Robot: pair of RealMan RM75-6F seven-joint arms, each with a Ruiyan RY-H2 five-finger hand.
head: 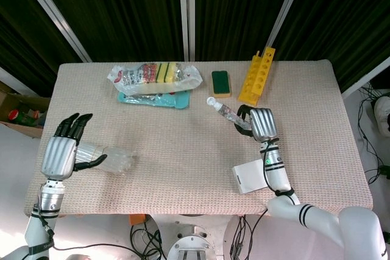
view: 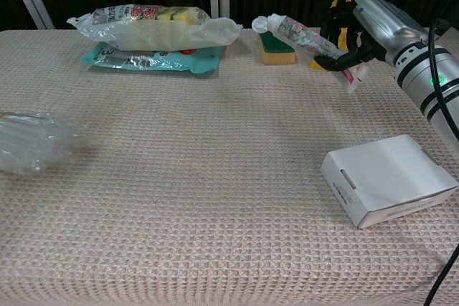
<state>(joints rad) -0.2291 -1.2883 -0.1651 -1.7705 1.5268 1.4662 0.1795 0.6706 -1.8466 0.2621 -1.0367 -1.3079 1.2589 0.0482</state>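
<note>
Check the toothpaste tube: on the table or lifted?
Lifted. The right hand grips the toothpaste tube, clear of the table, cap end raised.

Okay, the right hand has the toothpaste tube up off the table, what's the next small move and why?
Probably carry it a little left toward open table. The right hand grips the toothpaste tube near its tail, cap end tilted up, toward the green sponge and in front of the yellow rack, so lowering here risks bumping them.
</note>
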